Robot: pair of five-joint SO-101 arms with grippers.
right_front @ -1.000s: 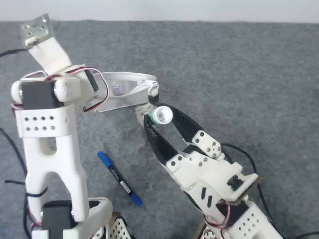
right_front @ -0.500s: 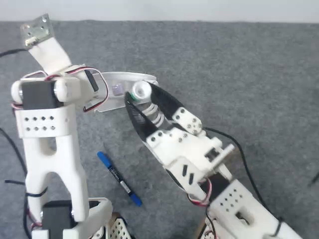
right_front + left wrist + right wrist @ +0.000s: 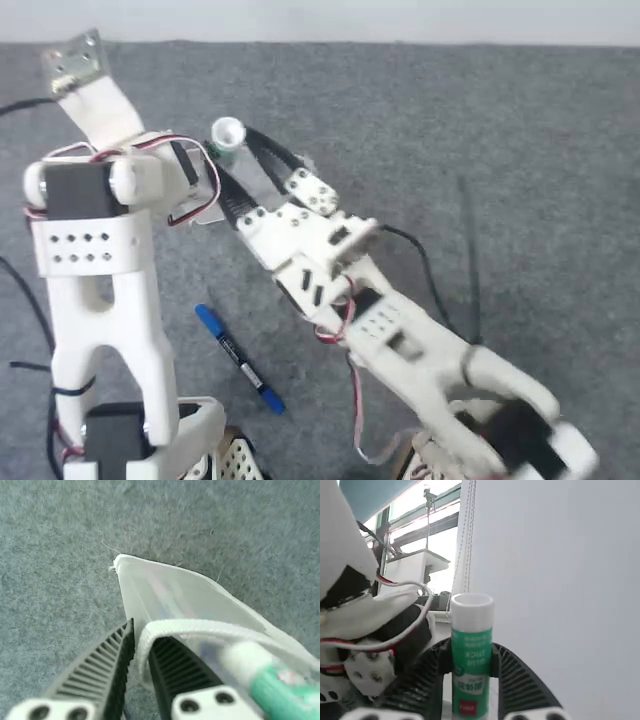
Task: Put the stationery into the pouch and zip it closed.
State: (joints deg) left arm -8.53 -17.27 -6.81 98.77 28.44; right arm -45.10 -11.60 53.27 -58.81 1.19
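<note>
Clamped in the right tool (image 3: 471,655): the glue stick (image 3: 471,640), gripped around its green middle by the two ribbed fingers, white end standing out past the fingertips. Pinched in the left tool (image 3: 141,632): the near lip of the clear pouch (image 3: 190,592), white zip edge looped over one finger, mouth propped open. Judging from the high view, poised right over that pouch, close beside the left arm. Seemingly at the mouth in the left wrist view, though hard to say whether inside yet or not.

For a clean drop:
- Tilt the stick to line up with the long axis of the pouch.
- Lower the leading end past the zip edge first.
- Let go only with most of the length under the lip.
- Hold the left pinch firm meanwhile, to stop the mouth folding shut.
- Avoid pushing against the far wall, which would likely drag so light a pouch across the cloth.

After that, fetch the blue pen (image 3: 238,358), lying well apart on the desk (image 3: 520,150) near the left arm's base.

Underneath, grey felt-like cloth over the whole desk. Beyond, in the right wrist view, a pale wall, a bright window and a hanging blind.
</note>
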